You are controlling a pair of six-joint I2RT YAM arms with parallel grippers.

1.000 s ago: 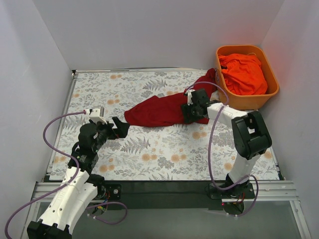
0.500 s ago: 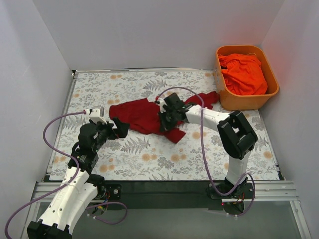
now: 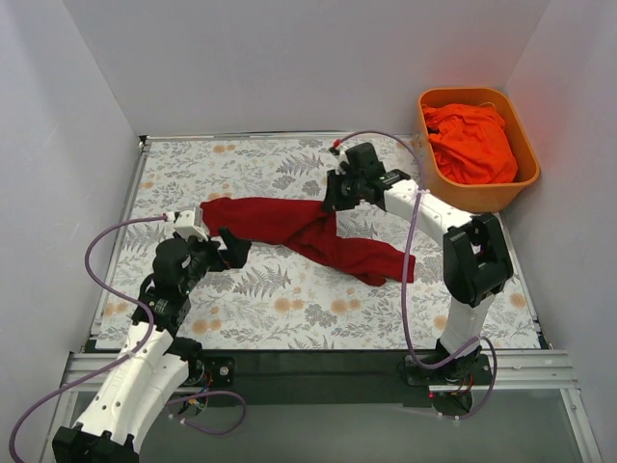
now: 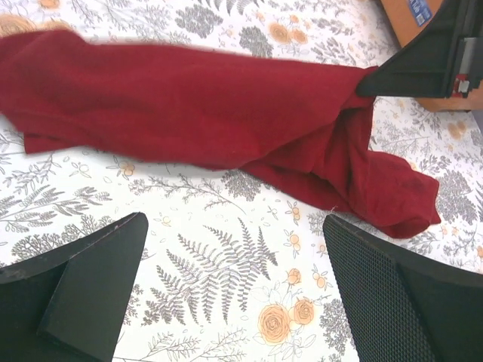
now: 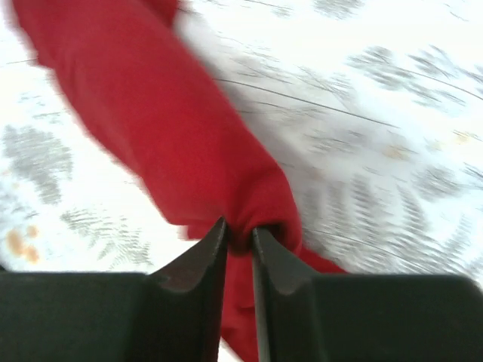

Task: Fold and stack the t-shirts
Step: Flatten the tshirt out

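Dragged leftward within the last second, the crimson t-shirt now sprawls across the floral table. The right gripper pinches 1 fold of it. Beside its left end hovers the left gripper, jaws wide apart. The orange-red t-shirt fills the tub.

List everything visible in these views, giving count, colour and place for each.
Shirt: one, crimson, stretched out across the table's middle.
Shirt: one, orange-red, bunched in the tub.
Tub: one, orange, far right corner.
Table: one, floral white cover.
Walls: white, on three sides.
Cables: two, purple, one along each arm.
Left gripper: black, open, near the crimson shirt's left end, holding nothing.
Right gripper: black, shut on the crimson shirt.
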